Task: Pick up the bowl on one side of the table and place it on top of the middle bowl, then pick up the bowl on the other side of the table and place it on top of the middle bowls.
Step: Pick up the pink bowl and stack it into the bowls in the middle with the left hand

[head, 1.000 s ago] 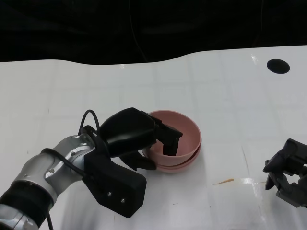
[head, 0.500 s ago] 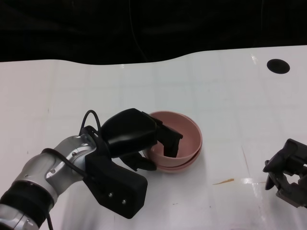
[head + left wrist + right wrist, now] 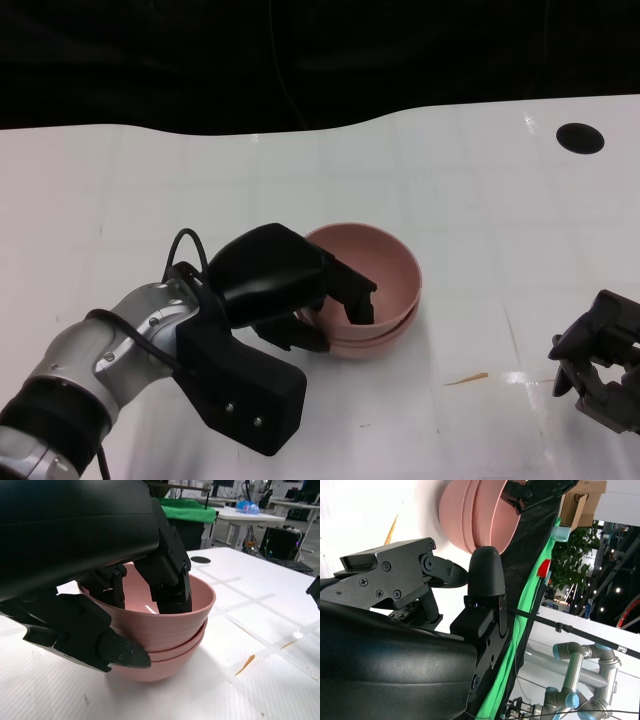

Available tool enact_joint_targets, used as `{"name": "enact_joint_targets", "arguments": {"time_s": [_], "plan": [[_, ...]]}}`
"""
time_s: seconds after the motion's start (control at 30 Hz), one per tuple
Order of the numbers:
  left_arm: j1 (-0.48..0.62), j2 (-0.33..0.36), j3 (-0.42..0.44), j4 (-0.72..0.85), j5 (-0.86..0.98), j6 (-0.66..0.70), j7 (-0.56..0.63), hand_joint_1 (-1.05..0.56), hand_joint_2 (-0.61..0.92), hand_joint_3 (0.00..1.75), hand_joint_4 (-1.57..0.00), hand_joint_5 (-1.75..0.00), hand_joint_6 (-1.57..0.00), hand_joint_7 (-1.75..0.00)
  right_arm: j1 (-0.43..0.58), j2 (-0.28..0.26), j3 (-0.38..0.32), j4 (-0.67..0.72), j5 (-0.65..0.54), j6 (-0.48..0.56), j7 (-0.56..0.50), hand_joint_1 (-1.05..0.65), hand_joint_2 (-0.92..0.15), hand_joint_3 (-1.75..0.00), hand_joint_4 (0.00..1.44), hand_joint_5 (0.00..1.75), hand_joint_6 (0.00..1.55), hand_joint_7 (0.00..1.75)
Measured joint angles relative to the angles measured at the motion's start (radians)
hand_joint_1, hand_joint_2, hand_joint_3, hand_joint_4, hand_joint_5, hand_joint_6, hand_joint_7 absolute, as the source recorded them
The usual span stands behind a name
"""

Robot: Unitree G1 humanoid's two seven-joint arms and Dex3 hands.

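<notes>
Your left robot hand [image 3: 290, 290] pinches the top pink bowl [image 3: 372, 272] at its near-left rim.
It sits on the bowl stack [image 3: 165, 655] mid-surface [image 3: 480, 200]; right robot hand [image 3: 600, 360] rests near right, grip unclear.

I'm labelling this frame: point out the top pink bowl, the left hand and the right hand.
top pink bowl [image 3: 395, 262]: head view, inner wall.
left hand [image 3: 275, 272]: head view, black shell, fingers gripping the bowl's rim.
right hand [image 3: 600, 358]: head view, middle of hand.
</notes>
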Motion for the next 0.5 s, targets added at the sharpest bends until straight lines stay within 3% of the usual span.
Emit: {"name": "enact_joint_targets", "arguments": {"time_s": [0.2, 0.23, 0.3, 0.4, 0.5], "plan": [[0.000, 0.001, -0.001, 0.000, 0.001, 0.000, 0.005, -0.31, 0.92, 0.11, -0.83, -0.69, -1.00, -0.24, 0.000, 0.000, 0.000, 0.000, 0.000, 0.000, 0.000, -0.09, -0.85, -0.63, 0.81, 1.60, 0.75, 1.34], [0.000, 0.001, -0.002, -0.002, 0.008, 0.004, 0.009, -0.56, 0.92, 0.20, -0.70, -0.43, -0.90, -0.13, 0.000, 0.000, 0.000, 0.000, 0.000, 0.000, 0.000, -0.09, -0.85, -0.63, 0.81, 1.61, 0.75, 1.34], [0.002, 0.004, -0.004, -0.011, 0.037, 0.028, 0.024, -0.69, 0.92, 0.26, -0.68, -0.21, -0.85, -0.05, 0.000, 0.000, 0.000, 0.000, 0.000, 0.000, 0.000, -0.09, -0.86, -0.63, 0.81, 1.62, 0.75, 1.34], [0.006, 0.008, -0.005, -0.022, 0.057, 0.048, 0.036, -0.73, 0.92, 0.27, -0.68, -0.13, -0.84, -0.02, 0.000, 0.000, 0.000, 0.000, 0.001, 0.000, 0.001, -0.09, -0.86, -0.63, 0.81, 1.62, 0.75, 1.35], [0.012, 0.008, -0.005, -0.025, 0.058, 0.049, 0.044, -0.88, 0.92, 0.32, -0.62, -0.07, -0.79, -0.01, 0.000, 0.000, 0.000, 0.000, 0.001, -0.001, 0.001, -0.09, -0.85, -0.62, 0.80, 1.63, 0.74, 1.35]]}}
